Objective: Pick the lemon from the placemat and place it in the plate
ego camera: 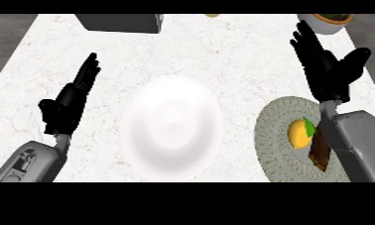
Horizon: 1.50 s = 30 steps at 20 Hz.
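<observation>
One lemon (298, 133), yellow with a green leaf at its right side, lies on the round grey placemat (278, 140) at the lower right of the head view, roughly in the mat's middle. Just to the lemon's right a dark brown, oblong thing (320, 152) also lies on the placemat, partly hidden by the right forearm; what it is cannot be told. The white plate (172, 127) sits to the left of the placemat, near but apart from it, in the middle of the pale marbled worktop (219, 50), and nothing lies in it. The right hand (327, 70) is above and beyond the placemat's far edge, its fingers straight and spread, thumb out to the right, holding nothing and touching neither the lemon nor the mat; its grey forearm crosses the mat's right part. The left hand (70, 100) shows at the left of the plate, well apart from it, fingers straight and pointing away from the robot, with nothing in it. At the worktop's far edge stand a dark grey box (121, 22) on the left, a small yellowish thing (212, 15) cut by the view's edge, and a white bowl (326, 22) with dark contents at the far right, just beyond the right hand's fingertips.
</observation>
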Each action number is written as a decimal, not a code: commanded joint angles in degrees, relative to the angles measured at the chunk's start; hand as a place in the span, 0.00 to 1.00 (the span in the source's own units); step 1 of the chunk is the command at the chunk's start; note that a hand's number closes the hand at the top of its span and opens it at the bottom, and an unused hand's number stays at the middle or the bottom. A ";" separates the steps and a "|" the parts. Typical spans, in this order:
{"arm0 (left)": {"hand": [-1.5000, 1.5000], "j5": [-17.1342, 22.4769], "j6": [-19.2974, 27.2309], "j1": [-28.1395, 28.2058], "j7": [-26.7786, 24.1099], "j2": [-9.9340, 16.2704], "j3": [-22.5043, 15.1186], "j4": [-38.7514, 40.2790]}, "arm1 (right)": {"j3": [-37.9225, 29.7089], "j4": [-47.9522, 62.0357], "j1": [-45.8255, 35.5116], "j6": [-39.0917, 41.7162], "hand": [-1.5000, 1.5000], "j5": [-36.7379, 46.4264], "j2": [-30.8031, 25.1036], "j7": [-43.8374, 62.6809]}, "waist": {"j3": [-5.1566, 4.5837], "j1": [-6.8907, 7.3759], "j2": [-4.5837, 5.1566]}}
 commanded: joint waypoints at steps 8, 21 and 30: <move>0.50 0.86 -3.31 -3.92 0.85 3.52 4.00 -5.09 | 13.40 16.73 -2.17 -7.79 1.00 28.44 -9.20 -0.68 | 0.33 -0.08 -0.37; 0.50 3.57 -7.64 -4.02 6.64 5.62 10.44 -8.68 | 8.70 8.24 10.80 -40.28 0.00 30.48 15.38 -19.20 | 1.85 -1.87 -1.10; 0.50 2.45 -7.16 -0.78 5.24 5.33 11.22 -9.95 | 13.49 4.75 8.51 -27.08 0.00 47.22 -0.46 20.49 | 1.21 -2.71 -1.81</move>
